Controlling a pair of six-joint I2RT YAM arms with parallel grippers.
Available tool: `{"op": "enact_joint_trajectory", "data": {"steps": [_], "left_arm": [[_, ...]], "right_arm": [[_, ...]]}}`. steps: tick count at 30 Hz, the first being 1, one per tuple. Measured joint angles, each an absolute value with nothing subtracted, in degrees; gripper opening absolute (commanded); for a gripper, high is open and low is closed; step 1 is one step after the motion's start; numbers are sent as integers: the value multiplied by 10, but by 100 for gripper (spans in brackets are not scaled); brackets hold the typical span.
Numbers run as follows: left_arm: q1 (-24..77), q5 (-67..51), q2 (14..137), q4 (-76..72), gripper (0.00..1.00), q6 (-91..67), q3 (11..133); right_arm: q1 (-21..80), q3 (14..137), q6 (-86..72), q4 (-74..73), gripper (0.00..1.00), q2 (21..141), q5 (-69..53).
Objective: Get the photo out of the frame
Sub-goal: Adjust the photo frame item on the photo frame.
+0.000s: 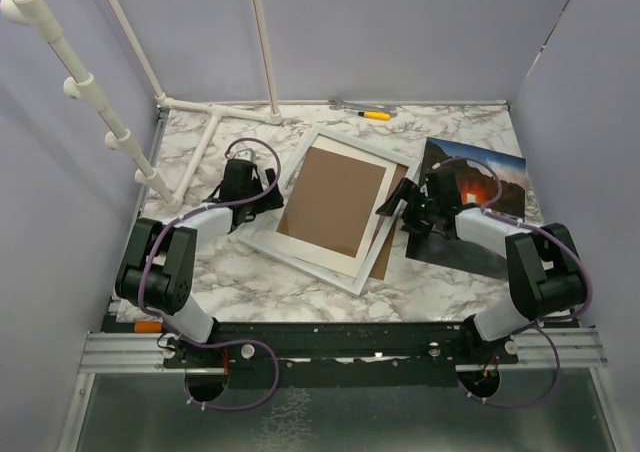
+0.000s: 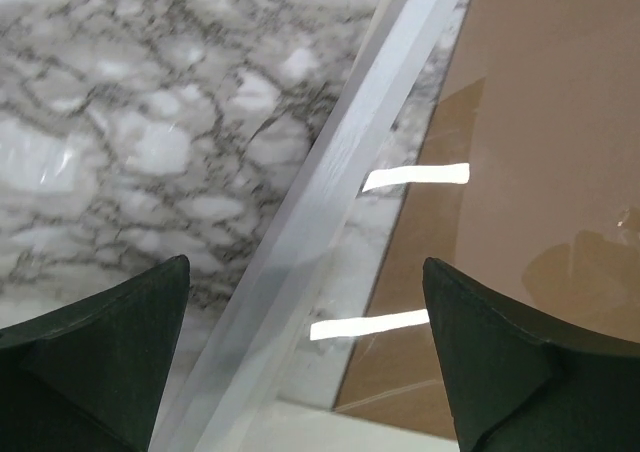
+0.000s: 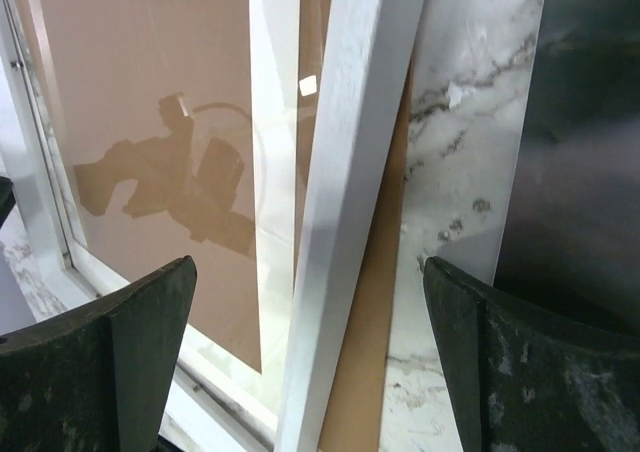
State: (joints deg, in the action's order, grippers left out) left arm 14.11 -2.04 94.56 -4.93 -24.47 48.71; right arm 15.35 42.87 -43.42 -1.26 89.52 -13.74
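Overhead and wrist views of the workspace with the print already outside its mount. The frame [image 1: 300, 262] lies flat and skewed at the middle of the marble counter [image 1: 250, 282]. A brown backing board [image 1: 385, 257] shows through its opening and sticks out past its right rail. The photo [image 1: 495, 182] lies face up on the counter just beside the frame's right side, apart from it, with a strip of bare marble between the two in the right wrist view. Its long axis runs roughly from the near edge toward the far wall, leaning slightly right.

The right tool [image 1: 398, 204] hovers over the frame's right rail with jaws wide and nothing between them. The photo's left edge lies just to its right, partly under that arm's wrist. The left tool [image 1: 270, 194] sits at the frame's left rail, likewise wide and empty, with the whole frame between it and the photo.

Judged from this layout, the removal looks essentially complete. Any further handling of the photo falls to the right arm, reaching rightward and across the short side.
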Motion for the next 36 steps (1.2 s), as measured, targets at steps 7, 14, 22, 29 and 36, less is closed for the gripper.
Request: {"op": "enact_joint_trajectory", "data": {"steps": [7, 14, 22, 29, 36], "left_arm": [[141, 5, 892, -58, 97, -249, 407], [139, -19, 891, -92, 91, -257, 391], [148, -38, 886, -156, 90, -279, 358], [156, -38, 885, -182, 86, -290, 345], [156, -34, 880, -162, 77, -295, 347]], "right_arm": [[178, 392, -437, -11, 100, 861, -150], [205, 390, -443, -10, 100, 859, -152], [204, 382, -449, -5, 100, 853, -155], [198, 380, -449, -5, 96, 849, -154], [196, 380, -440, -14, 90, 847, -139]]}}
